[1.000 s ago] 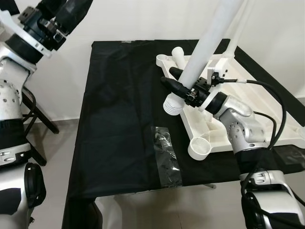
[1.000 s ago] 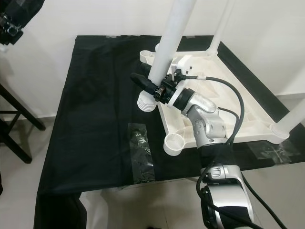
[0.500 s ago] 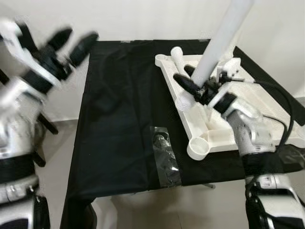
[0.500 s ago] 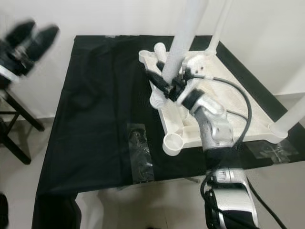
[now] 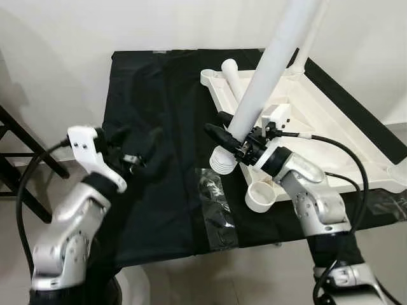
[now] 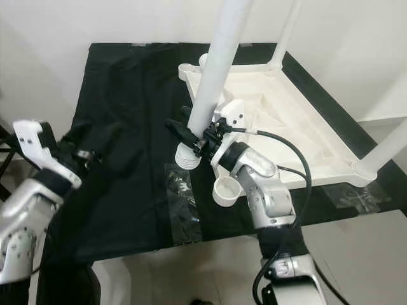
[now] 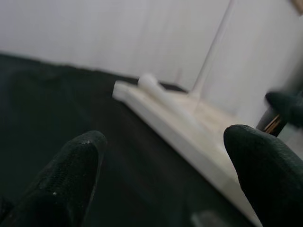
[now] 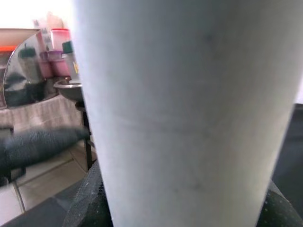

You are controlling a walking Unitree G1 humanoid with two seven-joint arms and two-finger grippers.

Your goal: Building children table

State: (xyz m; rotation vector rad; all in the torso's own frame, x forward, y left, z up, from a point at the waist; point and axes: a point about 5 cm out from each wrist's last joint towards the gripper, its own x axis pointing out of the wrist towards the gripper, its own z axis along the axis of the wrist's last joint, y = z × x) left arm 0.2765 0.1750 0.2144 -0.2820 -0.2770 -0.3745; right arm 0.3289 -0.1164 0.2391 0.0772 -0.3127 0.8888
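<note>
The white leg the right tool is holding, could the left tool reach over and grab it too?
Probably yes. The left tool hovers open over the black cloth, nothing between it and the white leg.

Black-draped table (image 5: pixel 159 95) bears upturned white tabletop (image 5: pixel 318 121)

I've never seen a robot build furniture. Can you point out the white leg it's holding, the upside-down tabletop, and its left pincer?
white leg (image 5: pixel 270 67), left eye view, middle of the tube.
upside-down tabletop (image 6: pixel 299 136), right eye view, its ribbed underside.
left pincer (image 7: pixel 163 163), left wrist view, midway between its black fingertips.
</note>
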